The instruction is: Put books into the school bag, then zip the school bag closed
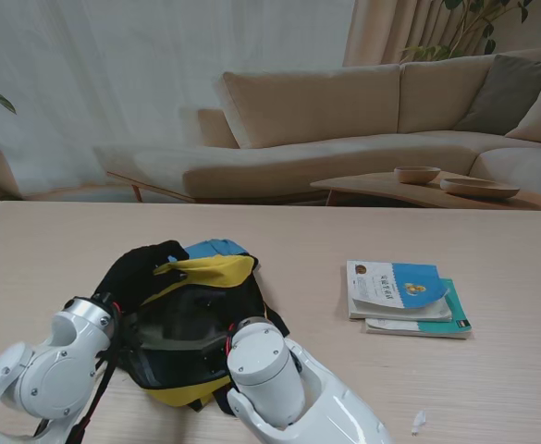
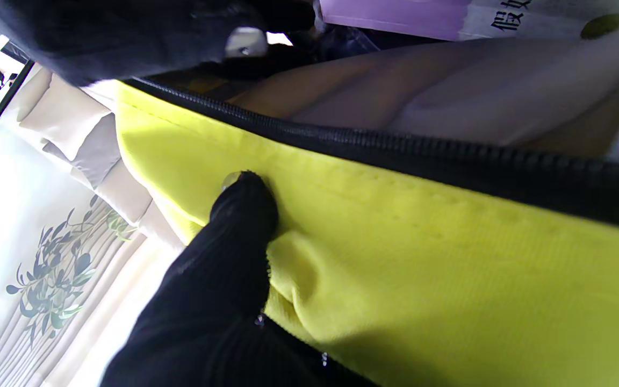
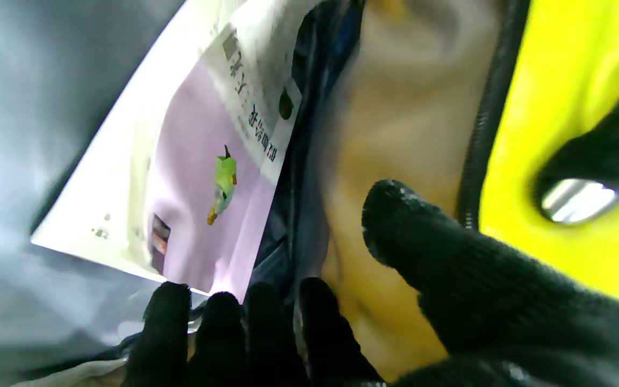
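Books [image 1: 405, 298] at 3 o'clock from bag [image 1: 189, 326], nearer right hand [image 3: 288, 328]; its fingers spread inside bag; left hand [image 1: 141, 268] pinching rim.

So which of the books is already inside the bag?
The purple-covered book, sitting inside the yellow school bag. The other two, the blue-and-white book and the teal book beneath it, lie stacked on the table to the right.

school bag [image 1: 201, 319] near me, left of centre | stacked books [image 1: 404, 296] right of it, apart | one book [image 3: 196, 177] inside bag
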